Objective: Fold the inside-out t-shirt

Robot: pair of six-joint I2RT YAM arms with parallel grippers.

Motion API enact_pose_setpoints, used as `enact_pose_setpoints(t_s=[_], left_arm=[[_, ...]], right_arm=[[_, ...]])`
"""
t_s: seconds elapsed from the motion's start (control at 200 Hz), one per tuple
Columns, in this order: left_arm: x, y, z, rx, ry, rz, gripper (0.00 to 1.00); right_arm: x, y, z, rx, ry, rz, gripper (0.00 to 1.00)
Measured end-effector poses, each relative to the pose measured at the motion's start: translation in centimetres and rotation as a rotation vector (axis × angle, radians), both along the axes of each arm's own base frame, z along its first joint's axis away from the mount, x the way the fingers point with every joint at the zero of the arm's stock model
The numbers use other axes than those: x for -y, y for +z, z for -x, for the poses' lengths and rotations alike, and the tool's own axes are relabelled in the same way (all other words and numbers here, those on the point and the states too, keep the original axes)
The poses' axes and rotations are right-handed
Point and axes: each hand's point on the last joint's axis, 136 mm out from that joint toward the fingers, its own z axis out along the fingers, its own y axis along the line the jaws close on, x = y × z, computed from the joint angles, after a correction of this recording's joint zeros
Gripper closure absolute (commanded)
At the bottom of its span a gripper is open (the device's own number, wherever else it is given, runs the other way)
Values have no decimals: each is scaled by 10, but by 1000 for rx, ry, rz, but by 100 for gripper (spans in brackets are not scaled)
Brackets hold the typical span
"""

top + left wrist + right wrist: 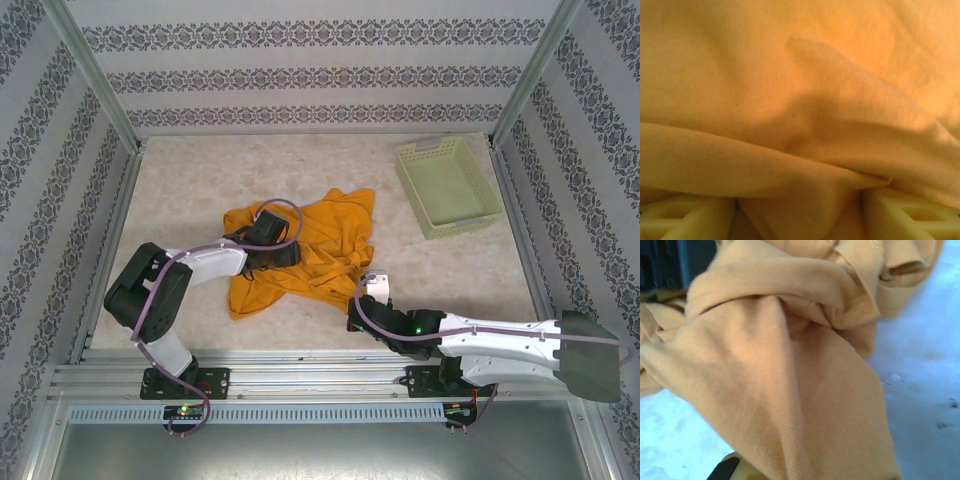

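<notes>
An orange-yellow t-shirt [320, 235] lies crumpled mid-tabletop [180, 190], well apart from a pale green basket [447, 185]. The left hand [290, 256] rests on its middle, and the wrist view shows its fingers [685, 217] spread with a fold bulging between. The right hand [368, 292], at the near hem, is closed, seemingly pinching cloth to draw it flat; its wrist view shows the taut band better than the overhead one.
</notes>
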Motion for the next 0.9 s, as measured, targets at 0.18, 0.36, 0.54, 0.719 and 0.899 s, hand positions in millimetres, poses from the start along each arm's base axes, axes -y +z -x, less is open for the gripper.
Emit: enact_pose_setpoints(t_s=[0.18, 0.36, 0.54, 0.719, 0.899], left_arm=[[-30, -6, -11, -19, 137, -46, 43], [-78, -5, 22, -31, 296, -110, 51], [-123, 9, 64, 0, 443, -143, 52], [-129, 41, 78, 106, 425, -97, 44], [-63, 80, 50, 186, 163, 0, 37]], right_arm=[[12, 7, -7, 18, -50, -8, 100], [18, 8, -41, -1, -101, -50, 100], [-11, 11, -72, -34, -35, 24, 100], [-33, 12, -90, -34, 32, 44, 100], [-36, -1, -82, -66, 82, 48, 100]])
